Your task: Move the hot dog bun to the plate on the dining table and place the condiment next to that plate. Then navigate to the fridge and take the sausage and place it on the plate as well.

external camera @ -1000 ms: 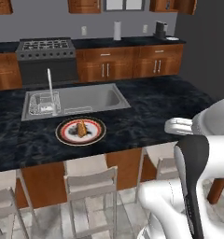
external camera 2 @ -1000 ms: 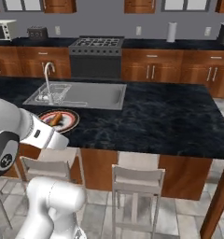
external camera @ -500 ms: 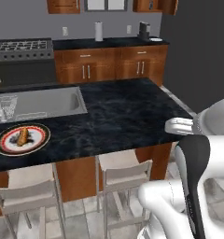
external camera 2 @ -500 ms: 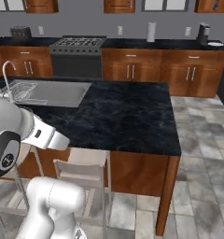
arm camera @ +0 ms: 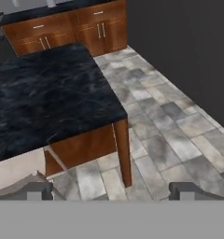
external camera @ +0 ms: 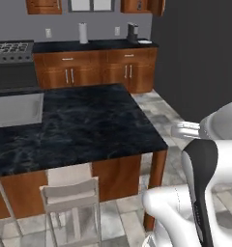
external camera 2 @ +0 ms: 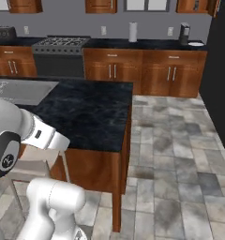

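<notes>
Hand view looks past the pincer (arm camera: 111, 191), spread wide and holding nothing, at the dining bench (arm camera: 44, 93), whose near corner stands over open tiled floor (arm camera: 174, 121). Its long axis runs away from that corner toward the inset sink (external camera: 14, 108). A stool (external camera: 72, 198) stands under its near edge.

**Arm tucked, gripper wide and empty**

Your arm is folded close over the base, off the end of the counter (external camera: 89, 125). Your gripper (arm camera: 111, 191) looks down past the counter's corner; its two finger tips (arm camera: 37, 190) stand far apart with nothing between them. Your white forearm sits beside the counter's near edge.
</notes>
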